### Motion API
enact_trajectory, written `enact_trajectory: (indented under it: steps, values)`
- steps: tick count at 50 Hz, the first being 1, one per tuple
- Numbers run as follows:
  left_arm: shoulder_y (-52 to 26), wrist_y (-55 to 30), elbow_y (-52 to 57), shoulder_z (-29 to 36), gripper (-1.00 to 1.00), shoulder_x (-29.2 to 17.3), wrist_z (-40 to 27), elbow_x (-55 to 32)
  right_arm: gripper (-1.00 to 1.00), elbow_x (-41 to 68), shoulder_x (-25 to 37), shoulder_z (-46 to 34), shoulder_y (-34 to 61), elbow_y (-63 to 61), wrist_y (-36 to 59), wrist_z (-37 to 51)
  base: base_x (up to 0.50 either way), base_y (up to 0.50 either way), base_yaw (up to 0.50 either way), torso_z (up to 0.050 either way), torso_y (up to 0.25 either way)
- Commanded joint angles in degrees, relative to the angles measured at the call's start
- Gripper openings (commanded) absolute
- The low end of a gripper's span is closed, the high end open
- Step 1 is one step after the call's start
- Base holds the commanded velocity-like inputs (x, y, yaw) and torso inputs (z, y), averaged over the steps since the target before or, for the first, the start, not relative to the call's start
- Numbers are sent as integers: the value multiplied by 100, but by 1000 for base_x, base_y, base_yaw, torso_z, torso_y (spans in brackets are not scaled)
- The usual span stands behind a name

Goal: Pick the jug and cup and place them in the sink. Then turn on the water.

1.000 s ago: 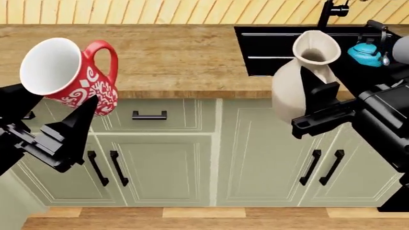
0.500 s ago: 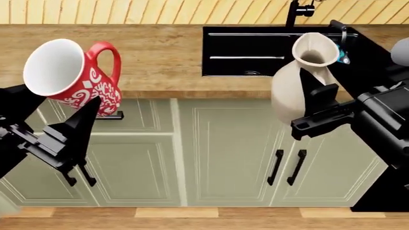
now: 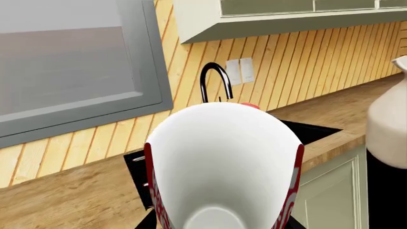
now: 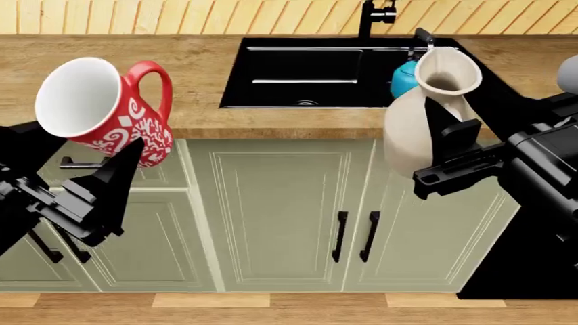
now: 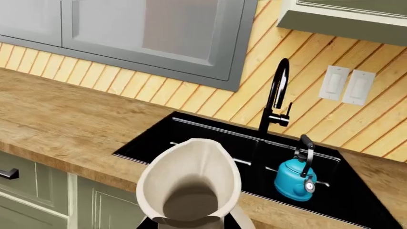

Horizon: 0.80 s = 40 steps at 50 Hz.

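My left gripper [image 4: 86,152] is shut on the red floral cup [image 4: 104,108], which hangs tilted in front of the cabinets, left of the sink [image 4: 298,91]. Its white inside fills the lower middle of the left wrist view [image 3: 222,162]. The right gripper [image 4: 424,139] is shut on the cream jug [image 4: 411,128], held upright before the counter edge at the sink's right part. From the right wrist the jug's mouth [image 5: 190,186] shows below the black basin [image 5: 190,138]. No water is in view at the black faucet [image 4: 370,17].
A blue kettle [image 4: 404,78] sits in the sink's right basin, just behind the jug's neck. Wooden counter [image 4: 135,61] stretches left of the sink. Green cabinet doors with black handles [image 4: 352,237] lie below. Wall cabinets [image 5: 159,33] hang above the counter.
The head view has slid right along the counter, so the sink and cabinets now sit further left. Both grippers keep the same hold and pose.
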Motion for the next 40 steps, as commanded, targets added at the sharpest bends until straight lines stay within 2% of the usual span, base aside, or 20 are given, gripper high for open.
enact_trajectory:
  steps: [1,26,40]
  values:
    - [10,32,-12,-8,-100,17,-63,-52,-100,-166,25,70,104,8,-31,10,-500,0,0,0,0]
    - [92,57,-1,-83,-100,-17,-71,-105,-100,-256,32,3,58,1,-121,-55,-500,0,0,1,2]
    - [120,125,-54,-30,-100,20,-37,7,-100,-480,-118,-219,41,47,-77,-168,0,0,0,1,1]
